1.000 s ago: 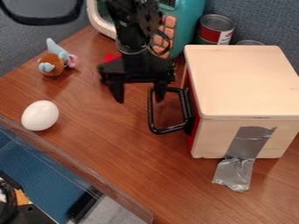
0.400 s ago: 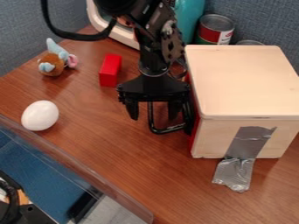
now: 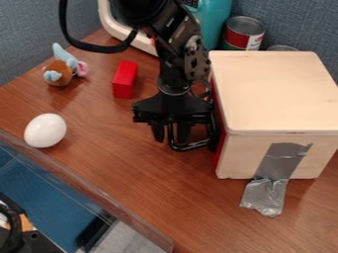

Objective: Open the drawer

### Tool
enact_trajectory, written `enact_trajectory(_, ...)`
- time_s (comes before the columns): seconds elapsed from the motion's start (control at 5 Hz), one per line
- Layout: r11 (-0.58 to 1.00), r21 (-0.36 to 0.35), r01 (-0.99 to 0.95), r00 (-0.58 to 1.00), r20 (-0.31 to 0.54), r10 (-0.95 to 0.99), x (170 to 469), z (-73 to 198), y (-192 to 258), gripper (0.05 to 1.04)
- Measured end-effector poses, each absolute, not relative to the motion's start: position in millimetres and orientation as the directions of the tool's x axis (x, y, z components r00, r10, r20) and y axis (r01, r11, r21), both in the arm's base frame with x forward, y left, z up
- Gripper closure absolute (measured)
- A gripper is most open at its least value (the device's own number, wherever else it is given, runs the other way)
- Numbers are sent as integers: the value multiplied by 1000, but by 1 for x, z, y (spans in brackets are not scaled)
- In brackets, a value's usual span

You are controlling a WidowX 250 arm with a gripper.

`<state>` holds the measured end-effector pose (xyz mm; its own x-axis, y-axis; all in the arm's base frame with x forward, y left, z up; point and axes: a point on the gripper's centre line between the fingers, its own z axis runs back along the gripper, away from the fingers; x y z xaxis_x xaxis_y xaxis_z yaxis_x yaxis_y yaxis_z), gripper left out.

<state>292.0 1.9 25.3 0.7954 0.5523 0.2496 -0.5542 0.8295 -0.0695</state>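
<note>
Camera view: wooden box (image 3: 274, 91), drawer (image 3: 219, 153) closed; end effector (image 3: 171, 139) spread apart at handle (image 3: 191, 147).

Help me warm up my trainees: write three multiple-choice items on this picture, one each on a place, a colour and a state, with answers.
1. Where is the hand?
A) Above the egg
B) Over the cans
C) At the drawer handle

2. What colour is the block?
A) Green
B) Red
C) Yellow

3. How does the drawer stand?
A) Shut
B) Pulled fully out
C) Removed

Key:
1. C: its fingers hang on either side of the handle's outer bar.
2. B: its top and side are red.
3. A: its front sits against the box.
</note>
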Motion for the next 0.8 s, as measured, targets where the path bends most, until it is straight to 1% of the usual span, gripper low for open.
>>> enact_trajectory(0.2,828,-59,-557,798,239,553,290,25,6,923)
enact_trajectory(0.4,819,-39,-572,794,221,566,283,28,17,949)
enact_trajectory(0.6,806,-14,-592,794,162,586,272,27,33,949)
enact_trajectory(0.8,808,-4,-589,800,134,584,266,27,44,949)
